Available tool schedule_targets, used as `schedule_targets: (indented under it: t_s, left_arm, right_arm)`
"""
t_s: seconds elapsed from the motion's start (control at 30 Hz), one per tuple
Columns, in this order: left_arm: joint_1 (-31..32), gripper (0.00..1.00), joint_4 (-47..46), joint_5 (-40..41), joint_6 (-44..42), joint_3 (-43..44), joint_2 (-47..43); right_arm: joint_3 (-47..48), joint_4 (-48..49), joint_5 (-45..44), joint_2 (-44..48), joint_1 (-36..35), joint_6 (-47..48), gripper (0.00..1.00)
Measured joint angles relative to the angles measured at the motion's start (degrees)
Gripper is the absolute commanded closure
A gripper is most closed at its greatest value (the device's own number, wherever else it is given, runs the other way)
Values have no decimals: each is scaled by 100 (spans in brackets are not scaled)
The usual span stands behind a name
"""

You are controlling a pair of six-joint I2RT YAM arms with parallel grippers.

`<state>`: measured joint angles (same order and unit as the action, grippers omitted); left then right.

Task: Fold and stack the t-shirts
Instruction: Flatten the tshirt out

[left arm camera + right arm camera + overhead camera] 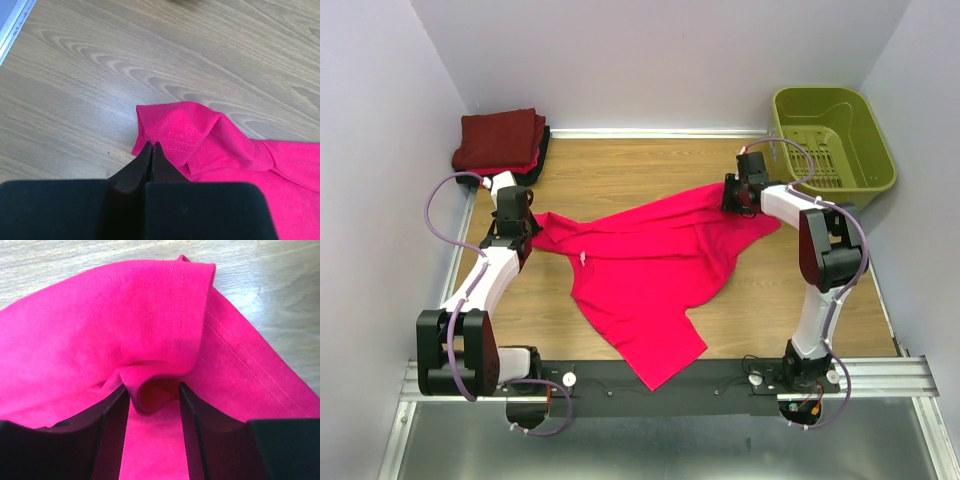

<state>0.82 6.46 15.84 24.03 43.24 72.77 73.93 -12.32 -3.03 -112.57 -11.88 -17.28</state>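
Pale walls close in a wooden counter [620, 170], with a pile of folded shirts [500, 140] in the far left corner and a green basket [876, 140] in the far right corner. Across the middle lies the pink shirt [640, 270], rumpled and skewed, with one end trailing over the near edge onto the black rail [720, 385]. The left gripper [151, 146] is pinched tight on just the hem of a sleeve near the left edge. That is a thin bite, and any sideways pull could likely slide the cloth out. The right gripper [155, 392], toward the far right, has its fingers open around a thick bunched fold that fills the gap between them. Such a lump may hold more than one layer, so lifting could drag the shirt up twisted instead of flat. Uneven pulling between the two would probably deepen the wrinkles, and the end over the near edge could catch on the rail. A wide swing right could also nudge the basket.
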Motion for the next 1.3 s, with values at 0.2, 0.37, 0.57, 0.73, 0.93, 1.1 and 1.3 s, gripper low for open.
schedule_targets:
  t_s: [0.2, 0.37, 0.57, 0.73, 0.93, 1.1, 1.3]
  left_arm:
    - [0, 100, -2, -2, 0, 0, 0]
    - [0, 100, -2, -4, 0, 0, 0]
    - [0, 100, -4, -2, 0, 0, 0]
    - [0, 100, -9, -4, 0, 0, 0]
    - [0, 100, -35, -4, 0, 0, 0]
    - [0, 100, -42, -4, 0, 0, 0]
    - [0, 100, -44, -4, 0, 0, 0]
  right_arm:
    - [232, 0, 52, -210, 0, 17, 51]
    - [603, -15, -61, -291, 0, 44, 51]
    - [868, -13, -553, -372, 28, -15, 52]
    - [787, -63, -560, -315, 79, -35, 52]
    - [61, -131, -463, 448, 87, -96, 52]
    - [-205, -146, -367, 1010, 87, -173, 58]
    - [-413, -258, -258, 935, 87, -328, 59]
